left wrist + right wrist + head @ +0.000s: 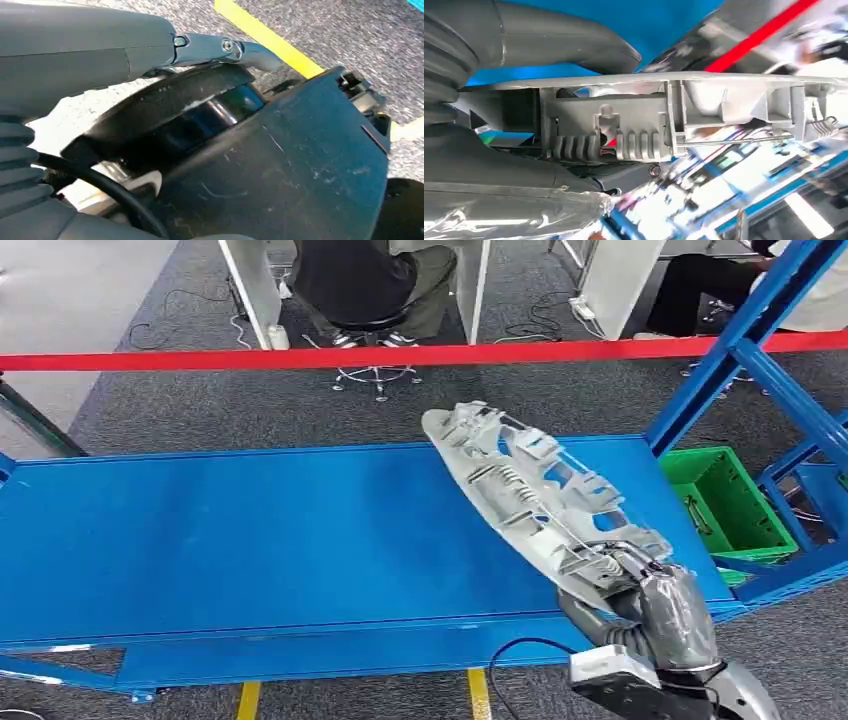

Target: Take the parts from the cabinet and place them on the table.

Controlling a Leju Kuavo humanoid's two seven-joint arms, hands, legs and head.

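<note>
One hand [668, 608], gripping grey part [530, 495], above table [250, 540]

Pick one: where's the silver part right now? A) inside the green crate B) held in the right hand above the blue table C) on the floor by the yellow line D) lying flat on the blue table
B: the right hand grips one end of the silver part, which slants up over the blue table; the green crate sits off to the side.

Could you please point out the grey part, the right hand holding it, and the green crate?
grey part [520, 490], head view, on its ribbed middle.
right hand [672, 612], head view, on the back of the hand.
green crate [745, 510], head view, on its inner wall.
</note>
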